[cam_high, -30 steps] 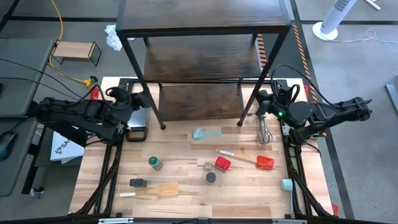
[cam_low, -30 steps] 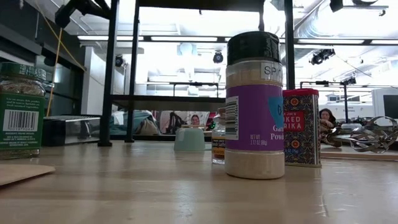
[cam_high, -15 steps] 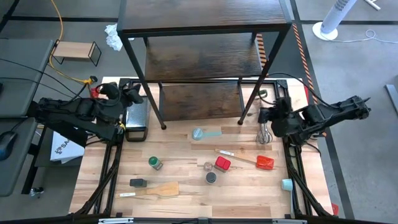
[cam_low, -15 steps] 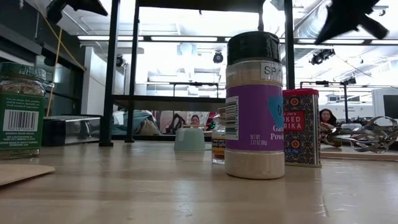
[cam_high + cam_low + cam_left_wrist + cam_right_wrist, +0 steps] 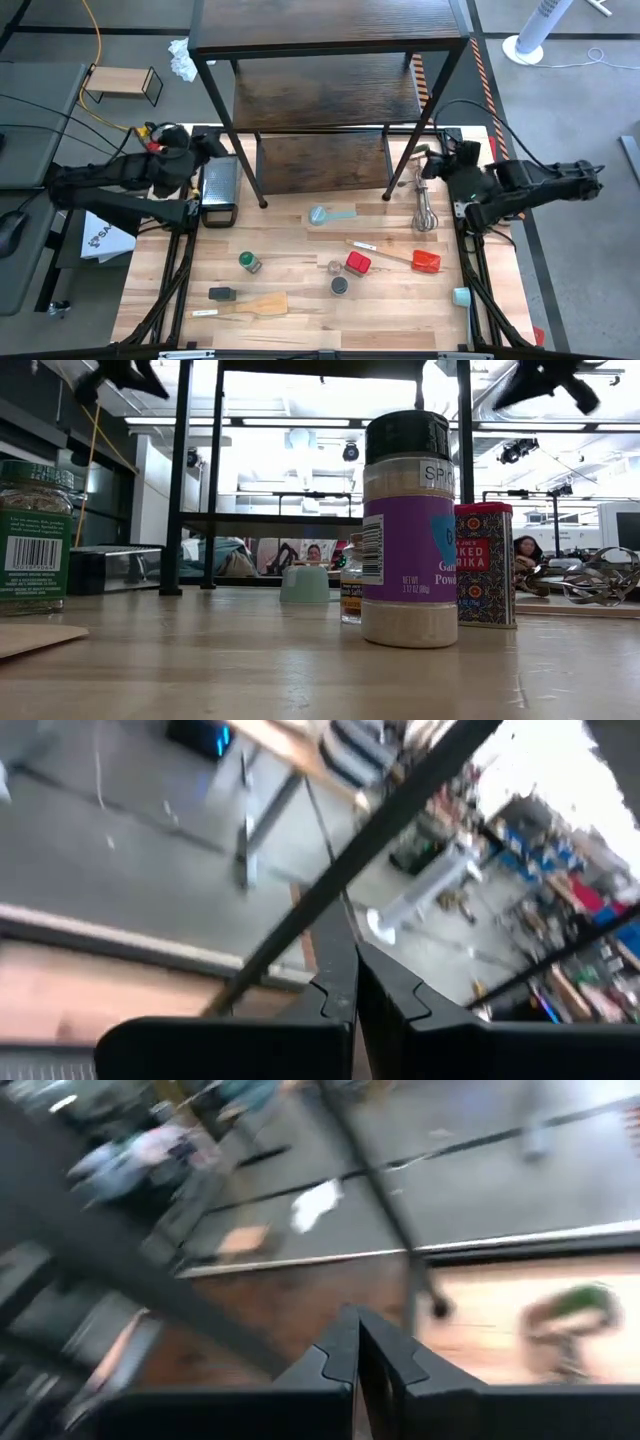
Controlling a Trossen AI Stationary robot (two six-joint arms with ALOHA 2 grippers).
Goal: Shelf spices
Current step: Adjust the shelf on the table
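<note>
**Nothing shelved yet**

Left gripper (image 5: 212, 146), clenched and empty, near worktop's back-left corner. Five small spice jars (image 5: 346, 263) all sit mid-worktop toward front edge. Large dark-wood, black-framed shelf (image 5: 325, 90) at back edge holds none. Right gripper (image 5: 436, 160), clenched and empty, back-right.

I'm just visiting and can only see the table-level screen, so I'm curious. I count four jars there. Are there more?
Observer: Yes, a fifth. From above, a dark jar sits at the front left of the table, beside a wooden spatula.
Visitor: Are the arms holding anything?
Observer: No. The left wrist camera shows the left gripper shut on nothing.
Visitor: And the other one?
Observer: The right gripper is also shut and holding nothing. From above, it hangs over the whisk, by the shelf.
</note>
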